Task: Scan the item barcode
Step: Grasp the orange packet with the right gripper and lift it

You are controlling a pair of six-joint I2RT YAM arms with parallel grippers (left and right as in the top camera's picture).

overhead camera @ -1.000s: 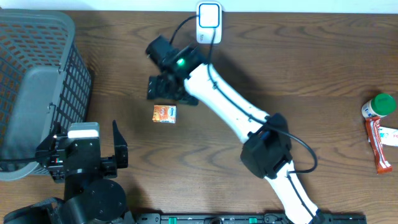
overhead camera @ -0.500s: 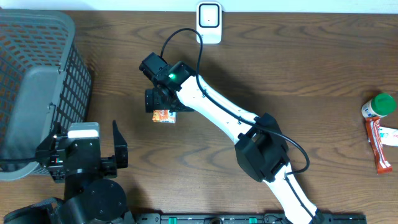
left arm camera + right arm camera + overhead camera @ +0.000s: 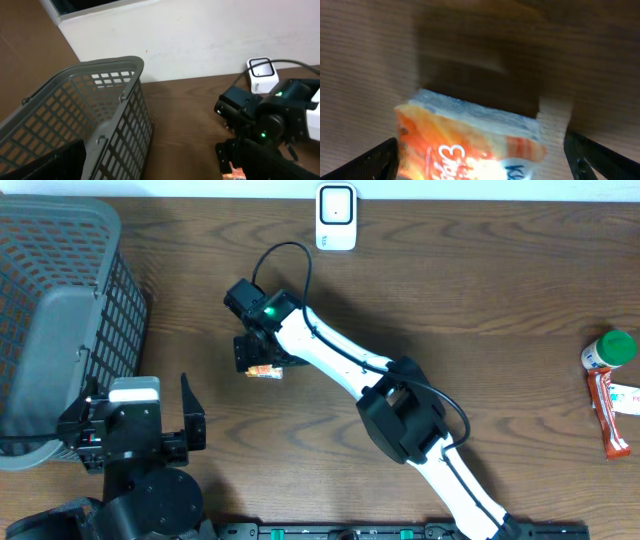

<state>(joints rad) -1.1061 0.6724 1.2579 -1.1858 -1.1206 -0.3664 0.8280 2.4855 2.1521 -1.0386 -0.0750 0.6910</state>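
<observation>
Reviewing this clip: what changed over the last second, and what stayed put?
The right end effector moved away from the scanner and now sits over the orange packet, jaws open on either side of it; nothing gripped or released. The packet, the open left end effector, the basket and the green-capped bottle stayed as they were.
</observation>
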